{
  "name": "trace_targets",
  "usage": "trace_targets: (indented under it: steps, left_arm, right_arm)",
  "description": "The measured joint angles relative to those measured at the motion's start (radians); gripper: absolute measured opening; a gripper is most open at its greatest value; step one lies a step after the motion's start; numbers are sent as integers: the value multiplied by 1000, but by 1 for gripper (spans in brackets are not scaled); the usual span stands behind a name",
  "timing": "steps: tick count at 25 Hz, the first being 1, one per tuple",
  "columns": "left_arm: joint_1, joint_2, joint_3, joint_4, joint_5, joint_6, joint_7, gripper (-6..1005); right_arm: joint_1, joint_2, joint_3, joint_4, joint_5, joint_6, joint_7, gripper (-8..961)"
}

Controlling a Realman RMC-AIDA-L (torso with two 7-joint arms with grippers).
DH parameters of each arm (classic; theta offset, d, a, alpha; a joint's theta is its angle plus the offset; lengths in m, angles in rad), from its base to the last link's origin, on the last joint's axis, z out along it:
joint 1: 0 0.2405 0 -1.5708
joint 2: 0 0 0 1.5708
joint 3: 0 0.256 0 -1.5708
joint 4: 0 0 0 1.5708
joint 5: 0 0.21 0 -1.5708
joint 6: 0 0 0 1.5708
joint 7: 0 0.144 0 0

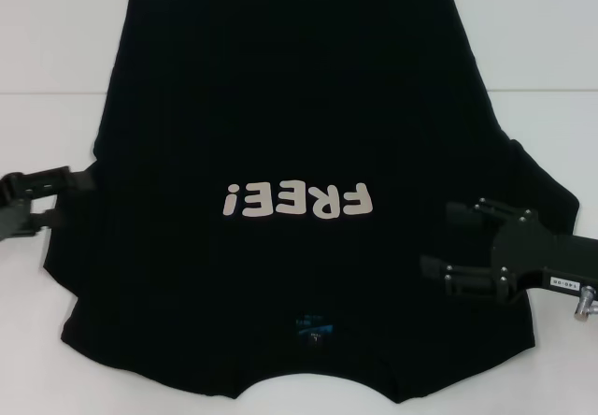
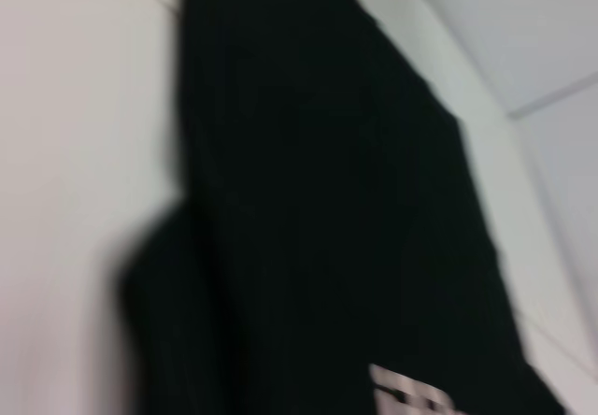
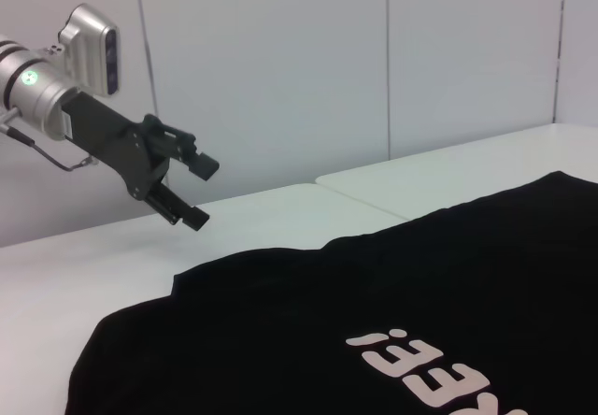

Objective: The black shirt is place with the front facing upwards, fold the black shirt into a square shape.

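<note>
The black shirt (image 1: 290,125) lies flat on the white table, front up, with the cream "FREE!" lettering (image 1: 297,200) across its middle and a small blue neck label (image 1: 313,326) at the collar, nearest me. My left gripper (image 1: 79,195) hovers open at the shirt's left sleeve edge; the right wrist view shows the left gripper (image 3: 198,191) raised above the table. The right gripper (image 1: 435,237) is open over the shirt's right shoulder area. In the left wrist view the shirt (image 2: 327,200) fills most of the picture.
The white table (image 1: 56,41) surrounds the shirt, with a seam line (image 1: 47,94) running across it. Bare table shows on both sides of the shirt. A pale wall (image 3: 327,60) stands behind the table.
</note>
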Motion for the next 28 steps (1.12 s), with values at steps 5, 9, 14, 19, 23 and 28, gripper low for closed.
trace_targets:
  steps: [5,9,14,19,23,28]
  left_arm:
    - [-11,7,2,24,95,-120,-65,943]
    - [-17,-5,3,13,107,-184,-66,941]
    - [-22,-16,13,-14,108,-217,-64,938]
    - [-18,-18,27,-26,109,-224,-64,934]
    - [-6,-19,29,-25,109,-224,-64,932]
    - [1,-19,30,-26,109,-215,-64,929]
  right_arm:
    - [5,-1,-1,-3,0,6,24,915]
    - [7,-2,0,-2,0,11,24,915]
    - [7,-2,0,-2,0,11,24,915]
    - [7,-2,0,0,0,10,24,914]
    - [6,-2,0,1,0,6,24,914]
    - [4,-2,-4,1,0,7,24,914]
